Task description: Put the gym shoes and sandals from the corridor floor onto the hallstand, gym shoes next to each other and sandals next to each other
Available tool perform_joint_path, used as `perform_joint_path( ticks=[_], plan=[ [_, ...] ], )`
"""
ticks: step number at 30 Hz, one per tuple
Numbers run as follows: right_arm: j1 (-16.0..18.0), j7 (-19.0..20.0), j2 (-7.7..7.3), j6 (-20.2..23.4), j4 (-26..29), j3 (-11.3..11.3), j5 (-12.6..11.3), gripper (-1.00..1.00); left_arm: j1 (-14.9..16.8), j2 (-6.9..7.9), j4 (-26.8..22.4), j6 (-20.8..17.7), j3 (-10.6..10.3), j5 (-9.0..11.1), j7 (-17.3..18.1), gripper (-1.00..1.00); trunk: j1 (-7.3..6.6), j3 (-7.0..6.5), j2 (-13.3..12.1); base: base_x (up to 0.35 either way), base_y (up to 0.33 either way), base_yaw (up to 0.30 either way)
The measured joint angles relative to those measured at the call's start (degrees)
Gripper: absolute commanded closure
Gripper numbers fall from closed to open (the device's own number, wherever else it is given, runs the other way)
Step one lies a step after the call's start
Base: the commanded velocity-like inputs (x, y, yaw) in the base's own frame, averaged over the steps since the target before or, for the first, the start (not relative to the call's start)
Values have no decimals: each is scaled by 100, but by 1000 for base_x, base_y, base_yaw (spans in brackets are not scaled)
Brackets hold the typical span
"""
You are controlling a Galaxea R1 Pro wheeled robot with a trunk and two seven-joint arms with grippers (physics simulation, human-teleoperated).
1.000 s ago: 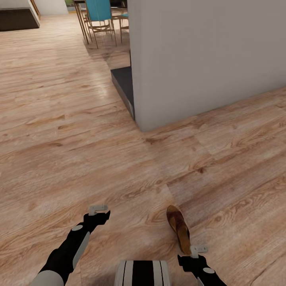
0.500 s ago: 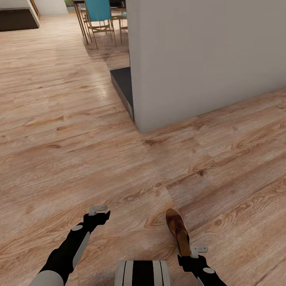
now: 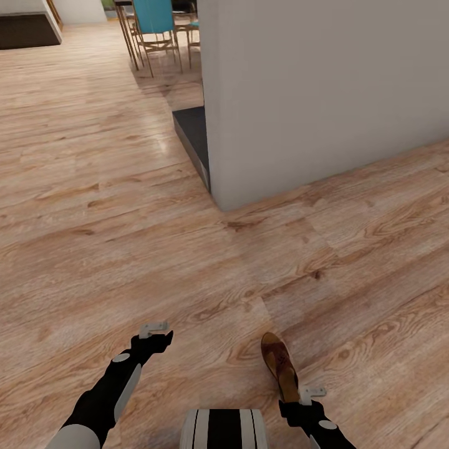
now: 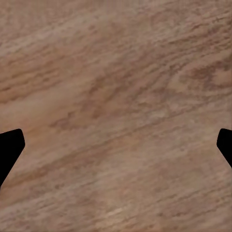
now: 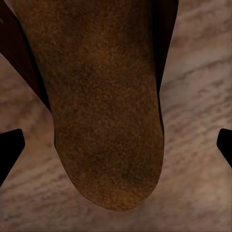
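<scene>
Wood-plank corridor floor [image 3: 93, 249], light brown with visible grain, spreads across the head view. One brown sandal [image 3: 280, 365] lies flat on it, just ahead of the right gripper [image 3: 312, 393]; its rounded end points away from the robot and its near end reaches the gripper's pale fingertips. In the right wrist view the sandal's tan insole [image 5: 104, 96] sits between the two dark finger pads [image 5: 9, 147], which stand wide apart at either edge and touch nothing: the right gripper is open, above the sandal. The left gripper [image 3: 154, 327] hangs over bare planks well to the left of the sandal; in the left wrist view its pads [image 4: 9, 147] are likewise spread, with floor grain between them, so it is open and empty. Beyond, a pale grey wall corner [image 3: 324, 93] rises from the floor, with a dark low step [image 3: 193, 134] at its left side. Farther back stands a teal-backed chair [image 3: 156, 28] on slim wooden legs. No writing or label is legible.
</scene>
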State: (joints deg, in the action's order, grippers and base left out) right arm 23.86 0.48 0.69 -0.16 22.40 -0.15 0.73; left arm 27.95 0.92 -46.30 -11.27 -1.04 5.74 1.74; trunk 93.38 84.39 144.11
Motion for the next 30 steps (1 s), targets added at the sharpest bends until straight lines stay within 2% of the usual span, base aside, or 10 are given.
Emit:
perform_joint_path(
  ticks=[13, 19, 30],
  plan=[
    [0, 0, 1, 0, -1, 6, 1, -100, -1, 0, -2, -2, 5, 5, 0, -100, 0, 15, 0, 3, 0, 50],
    [0, 0, 1, 0, -2, 5, 3, -100, -1, 0, -2, -8, 8, 8, 2, -100, 16, 182, 8, 0, 0, 151],
    [1, 7, 1, 0, 1, 0, -2, -100, 1, 0, -1, -8, 7, 8, 2, -100, 16, 212, 8, 0, 0, -24]
  ],
)
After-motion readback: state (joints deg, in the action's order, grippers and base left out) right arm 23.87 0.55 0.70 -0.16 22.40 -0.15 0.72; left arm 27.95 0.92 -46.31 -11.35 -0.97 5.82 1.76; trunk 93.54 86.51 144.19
